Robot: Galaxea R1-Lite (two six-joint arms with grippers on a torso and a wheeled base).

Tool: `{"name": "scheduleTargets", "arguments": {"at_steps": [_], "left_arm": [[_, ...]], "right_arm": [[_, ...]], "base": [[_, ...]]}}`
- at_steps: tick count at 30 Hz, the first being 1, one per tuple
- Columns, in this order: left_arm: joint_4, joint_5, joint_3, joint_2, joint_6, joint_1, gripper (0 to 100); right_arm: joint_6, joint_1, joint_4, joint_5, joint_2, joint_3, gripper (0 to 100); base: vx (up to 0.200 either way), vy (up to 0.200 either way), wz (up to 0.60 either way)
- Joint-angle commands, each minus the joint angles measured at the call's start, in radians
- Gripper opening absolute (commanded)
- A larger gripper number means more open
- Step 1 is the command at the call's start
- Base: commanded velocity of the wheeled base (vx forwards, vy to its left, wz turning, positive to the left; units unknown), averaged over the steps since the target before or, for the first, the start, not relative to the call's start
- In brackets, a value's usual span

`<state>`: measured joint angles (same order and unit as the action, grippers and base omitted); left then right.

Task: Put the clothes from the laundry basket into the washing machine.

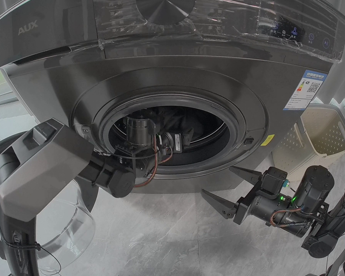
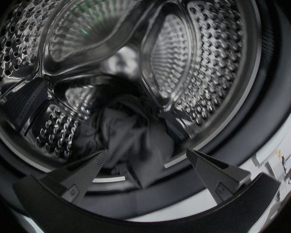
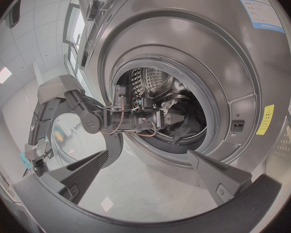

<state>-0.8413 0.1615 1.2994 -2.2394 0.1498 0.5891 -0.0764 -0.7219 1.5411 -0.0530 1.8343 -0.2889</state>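
Left gripper (image 2: 146, 152): fingers spread, holding nothing, inside the opening of the washing machine (image 1: 188, 77), at the mouth of the drum (image 2: 213, 49).
Clothes (image 2: 132, 133): dark heap low in the drum, just beyond the 2 fingertips, on the far side.
Right gripper (image 1: 216, 180): spread, empty, outside the machine, near and right of the opening.
Laundry basket (image 1: 327, 135): just right of the machine; its contents cannot be told.
Key relation: the basket lies to the right, so the right arm looks the nearer 1 for fetching.

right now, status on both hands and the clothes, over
Left hand open, empty, inside the drum mouth. Right hand open, empty, outside the washing machine. Dark clothes lying in the drum. Left arm across the drum mouth.
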Motion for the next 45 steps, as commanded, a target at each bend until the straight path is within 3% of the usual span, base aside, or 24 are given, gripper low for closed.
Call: {"name": "scheduleTargets", "arguments": {"at_steps": [1,4,6,8,17,24,29,32,36,38,39,40,42,43,45], "left_arm": [[0.001,-0.005,-0.348,0.196,-0.072,0.054,100],[-0.065,-0.016,-0.488,0.241,-0.079,0.074,100],[-0.142,-0.059,-0.595,0.285,-0.065,0.113,100],[-0.182,-0.077,-0.67,0.323,-0.07,0.136,100],[-0.21,-0.077,-0.953,0.604,-0.072,0.215,100],[-0.206,-0.076,-1.095,0.88,-0.078,0.163,100],[-0.182,-0.077,-1.147,1.044,-0.121,0.072,100],[-0.139,-0.079,-1.18,1.146,-0.144,0.028,100],[-0.015,-0.079,-1.204,1.321,-0.151,-0.019,100],[0.053,-0.085,-1.215,1.411,-0.151,-0.054,100],[0.053,-0.085,-1.215,1.411,-0.151,-0.054,100],[0.139,-0.088,-1.227,1.508,-0.151,-0.083,100],[0.2,-0.086,-1.233,1.571,-0.15,-0.103,100],[0.275,-0.089,-1.235,1.653,-0.144,-0.134,100],[0.369,-0.091,-1.233,1.744,-0.142,-0.169,100]], "right_arm": [[0.0,-0.001,0.001,-0.001,-0.004,0.004,100],[0.0,0.001,0.001,0.001,-0.013,0.014,100],[-0.002,0.006,0.001,0.001,-0.026,0.024,100],[-0.002,0.012,0.001,0.001,-0.033,0.037,100],[-0.008,0.039,0.001,0.01,-0.132,0.12,100],[-0.011,0.128,-0.001,0.013,-0.248,0.249,100],[-0.002,0.246,-0.016,0.016,-0.317,0.289,100],[0.009,0.335,-0.038,0.042,-0.362,0.289,100],[0.032,0.414,-0.154,0.048,-0.484,0.289,100],[0.03,0.42,-0.276,0.051,-0.59,0.289,100],[0.03,0.42,-0.276,0.051,-0.59,0.289,100],[0.035,0.421,-0.449,0.065,-0.737,0.289,100],[0.04,0.42,-0.572,0.093,-0.845,0.289,100],[0.047,0.42,-0.714,0.124,-0.971,0.289,100],[0.05,0.42,-0.865,0.143,-1.109,0.284,100]], "base": [[0.0,0.0,0.0],[0.0,0.0,0.0],[0.0,0.0,0.0],[0.0,0.0,0.0],[-0.044,0.0,0.0],[-0.2,0.0,0.0],[-0.2,0.0,0.0],[-0.2,0.0,0.0],[-0.2,0.0,0.0],[-0.2,0.0,0.0],[-0.2,0.0,0.0],[-0.2,0.0,0.0],[-0.2,0.0,0.0],[-0.2,0.0,0.0],[-0.2,0.0,0.0]]}}
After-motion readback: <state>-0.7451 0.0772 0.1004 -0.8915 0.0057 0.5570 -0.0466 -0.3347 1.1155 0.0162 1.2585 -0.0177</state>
